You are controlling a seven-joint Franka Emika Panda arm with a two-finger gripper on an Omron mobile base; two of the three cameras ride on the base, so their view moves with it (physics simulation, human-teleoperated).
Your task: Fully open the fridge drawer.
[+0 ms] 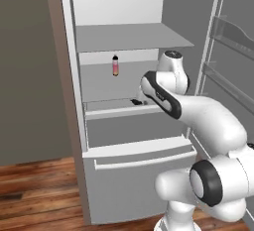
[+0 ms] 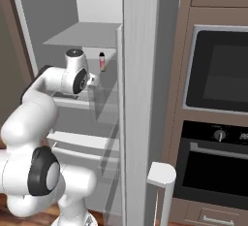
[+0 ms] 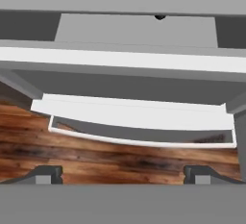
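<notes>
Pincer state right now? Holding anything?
Pincer: open, the two small dark finger tips stand wide apart, nothing between them; it looks past the wide shallow grey fridge drawer.

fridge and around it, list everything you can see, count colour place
fridge drawer: one, grey with pale rim, mid fridge, under the bottle's shelf
bottle: one, pink with dark cap, upright on the middle shelf
shelves: two, flat grey, upper fridge
lower front with bar handle: one, grey, fridge bottom
fridge door: one, grey, swung open on the right
ovens: two, dark, in brown cabinets to the right
floor: wood, brown
gripper: one, dark fingers, at the drawer's rim; open
</notes>
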